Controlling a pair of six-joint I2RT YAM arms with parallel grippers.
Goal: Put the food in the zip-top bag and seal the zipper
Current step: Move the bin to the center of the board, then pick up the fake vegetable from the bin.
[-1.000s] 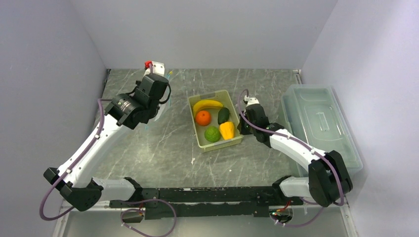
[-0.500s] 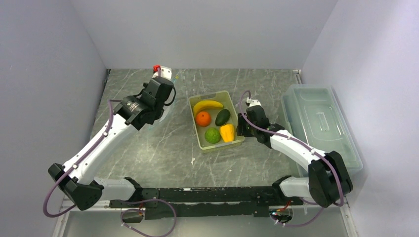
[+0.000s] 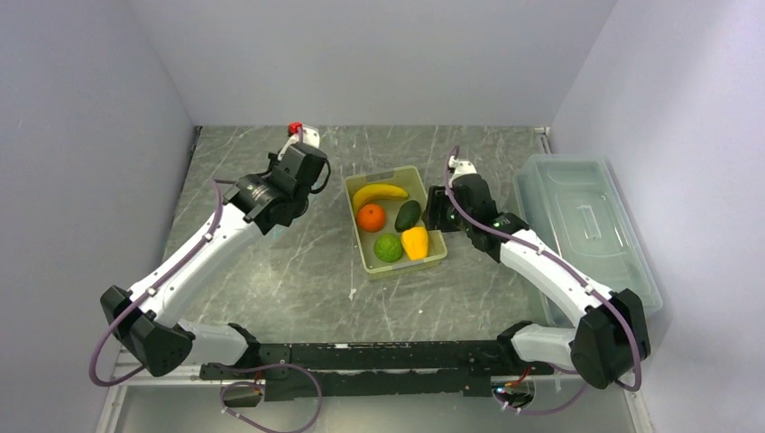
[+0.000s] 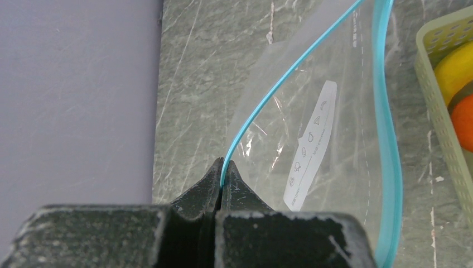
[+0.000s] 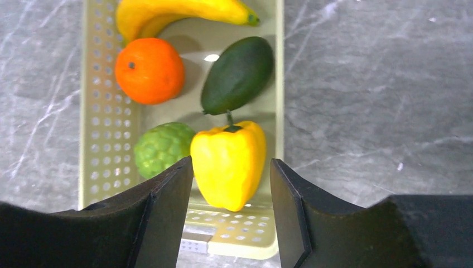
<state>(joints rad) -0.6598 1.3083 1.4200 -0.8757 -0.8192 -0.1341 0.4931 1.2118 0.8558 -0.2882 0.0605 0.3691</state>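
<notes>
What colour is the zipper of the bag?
The zipper is light teal, clearest in the left wrist view.

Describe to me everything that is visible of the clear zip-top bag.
The zip-top bag is thin, clear, floppy plastic with a light-blue zipper strip along its mouth and a white printed label on one side. The mouth is open: the two blue edges spread apart. The left gripper is shut on one edge. The bag is over the grey marbled table, beside the perforated basket. No food shows inside it.
</notes>
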